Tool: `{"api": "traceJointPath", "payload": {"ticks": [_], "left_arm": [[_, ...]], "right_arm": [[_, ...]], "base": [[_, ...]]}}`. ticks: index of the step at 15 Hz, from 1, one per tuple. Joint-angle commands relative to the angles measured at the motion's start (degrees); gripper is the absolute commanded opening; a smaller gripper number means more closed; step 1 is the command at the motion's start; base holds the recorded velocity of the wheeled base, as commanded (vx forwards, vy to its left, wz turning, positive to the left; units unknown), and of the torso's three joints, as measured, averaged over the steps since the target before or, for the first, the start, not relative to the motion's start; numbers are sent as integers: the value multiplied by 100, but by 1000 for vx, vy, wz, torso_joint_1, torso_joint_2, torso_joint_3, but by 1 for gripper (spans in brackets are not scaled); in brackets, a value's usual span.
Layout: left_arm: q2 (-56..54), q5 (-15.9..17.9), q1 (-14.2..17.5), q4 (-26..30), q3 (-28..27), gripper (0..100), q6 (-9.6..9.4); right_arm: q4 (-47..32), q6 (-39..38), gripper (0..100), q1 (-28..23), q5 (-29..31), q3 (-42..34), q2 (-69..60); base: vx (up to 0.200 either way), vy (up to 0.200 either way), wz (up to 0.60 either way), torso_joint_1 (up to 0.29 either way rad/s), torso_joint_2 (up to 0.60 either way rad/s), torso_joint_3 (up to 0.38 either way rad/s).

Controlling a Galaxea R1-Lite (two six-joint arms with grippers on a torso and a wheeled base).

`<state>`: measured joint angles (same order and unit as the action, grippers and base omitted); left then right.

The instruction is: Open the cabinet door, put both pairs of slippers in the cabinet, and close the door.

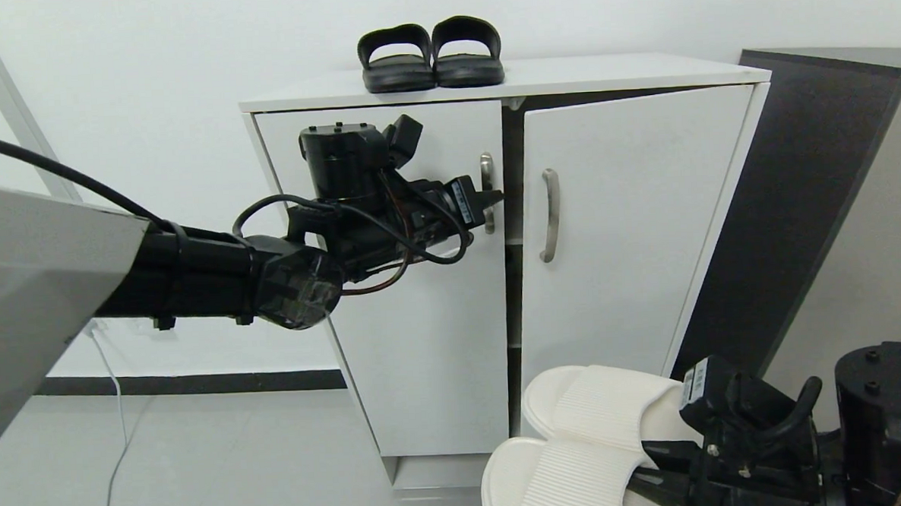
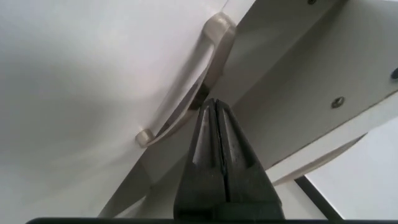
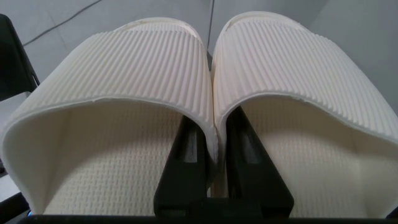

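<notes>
In front of the robot, head view: white cabinet (image 1: 602, 71) with two doors. The left door (image 1: 424, 345) is flush, and the right door (image 1: 617, 238) stands slightly ajar with a dark gap between them. A pair of black slippers (image 1: 396, 61) sits side by side on the cabinet top, toes toward the wall. The left gripper (image 1: 494, 199) is level with the left door's handle (image 1: 486, 168), tip at it. A pair of white slippers (image 1: 580, 430) is low at the right, carried by the right gripper (image 1: 668, 452) in front of the right door.

Left wrist view: left gripper (image 2: 214, 106), fingers pressed together with nothing between them, tip just at the curved handle (image 2: 186, 106).

Right wrist view: right gripper (image 3: 214, 155), one finger inside each white slipper (image 3: 149, 68), pinching their two inner walls together.
</notes>
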<state>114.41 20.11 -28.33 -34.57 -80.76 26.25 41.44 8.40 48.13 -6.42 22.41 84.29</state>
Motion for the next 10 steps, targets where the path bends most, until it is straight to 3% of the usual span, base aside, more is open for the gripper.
{"api": "traceJointPath", "payload": {"ticks": [1, 2, 6, 10], "left_arm": [[82, -8, -6, 3, -98, 0, 21], [90, -8, -6, -6, -98, 0, 30], [64, -16, -252, -6, -62, 0, 21], [-182, -51, -902, -120, 166, 0, -23]], "right_arm": [[5, 4, 0, 4, 1, 1, 27], [5, 4, 0, 4, 1, 1, 27], [5, 4, 0, 56, -8, 1, 27], [5, 4, 0, 118, 1, -8, 27]], "base": [[0, 0, 0, 0, 0, 0], [0, 0, 0, 0, 0, 0], [-200, 0, 0, 4, 4, 1], [-200, 0, 0, -2, 1, 7]]}}
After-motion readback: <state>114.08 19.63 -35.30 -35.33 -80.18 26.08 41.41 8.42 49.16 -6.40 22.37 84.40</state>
